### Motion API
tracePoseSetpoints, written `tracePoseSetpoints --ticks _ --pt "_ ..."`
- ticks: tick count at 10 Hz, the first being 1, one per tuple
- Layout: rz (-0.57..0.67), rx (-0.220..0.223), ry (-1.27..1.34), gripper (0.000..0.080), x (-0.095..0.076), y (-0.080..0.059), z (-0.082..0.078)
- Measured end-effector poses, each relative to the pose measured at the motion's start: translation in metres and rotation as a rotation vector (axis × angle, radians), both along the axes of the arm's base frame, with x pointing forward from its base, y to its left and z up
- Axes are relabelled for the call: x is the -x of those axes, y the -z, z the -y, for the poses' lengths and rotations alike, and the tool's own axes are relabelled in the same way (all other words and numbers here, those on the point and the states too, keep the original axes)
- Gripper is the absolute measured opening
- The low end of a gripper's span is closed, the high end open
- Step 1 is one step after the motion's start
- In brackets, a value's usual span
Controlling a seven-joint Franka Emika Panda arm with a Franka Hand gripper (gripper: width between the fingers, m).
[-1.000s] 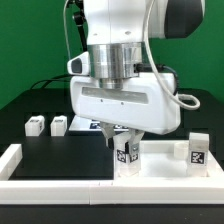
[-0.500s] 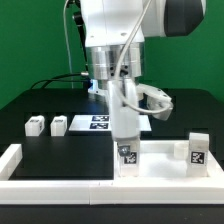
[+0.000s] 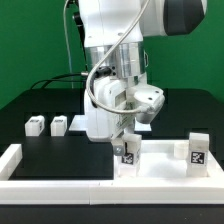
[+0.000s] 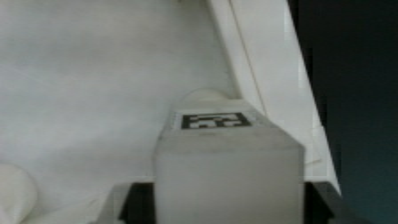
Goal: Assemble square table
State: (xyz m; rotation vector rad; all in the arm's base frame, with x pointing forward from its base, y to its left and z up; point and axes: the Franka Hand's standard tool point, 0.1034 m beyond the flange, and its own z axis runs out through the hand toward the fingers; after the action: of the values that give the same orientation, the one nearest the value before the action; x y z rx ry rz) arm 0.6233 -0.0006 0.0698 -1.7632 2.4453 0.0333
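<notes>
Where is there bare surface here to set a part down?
The black table is bare between the two loose legs, the border wall and the gripper. Crowded on the exterior view's right: the gripped leg, the square slab and the standing leg.

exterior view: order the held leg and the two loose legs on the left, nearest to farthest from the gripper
1. held leg, in the gripper
2. inner loose leg, on the exterior view's left
3. outer loose leg, farthest left

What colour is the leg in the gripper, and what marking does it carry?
The leg is white, carrying a black-white tag; wrist view shows it best.
</notes>
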Motion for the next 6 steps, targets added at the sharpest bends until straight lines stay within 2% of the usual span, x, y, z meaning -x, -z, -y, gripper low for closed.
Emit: tracePoseSetpoints --ticks 1,2,3,4,6 --pt "0.004 0.005 -0.051 0.0290 0.000 0.001 0.000" --pt "0.014 0.016 -0.118 0.0539 0.000 0.001 -0.002" --pt "0.044 0.039 -0.269 0.0539 -0.001 0.001 -0.007" --pt "0.068 0.064 -0.448 0.0615 0.003 0.006 -0.012" --pt "0.077 0.076 -0.552 0.0648 0.002 0.005 -0.009"
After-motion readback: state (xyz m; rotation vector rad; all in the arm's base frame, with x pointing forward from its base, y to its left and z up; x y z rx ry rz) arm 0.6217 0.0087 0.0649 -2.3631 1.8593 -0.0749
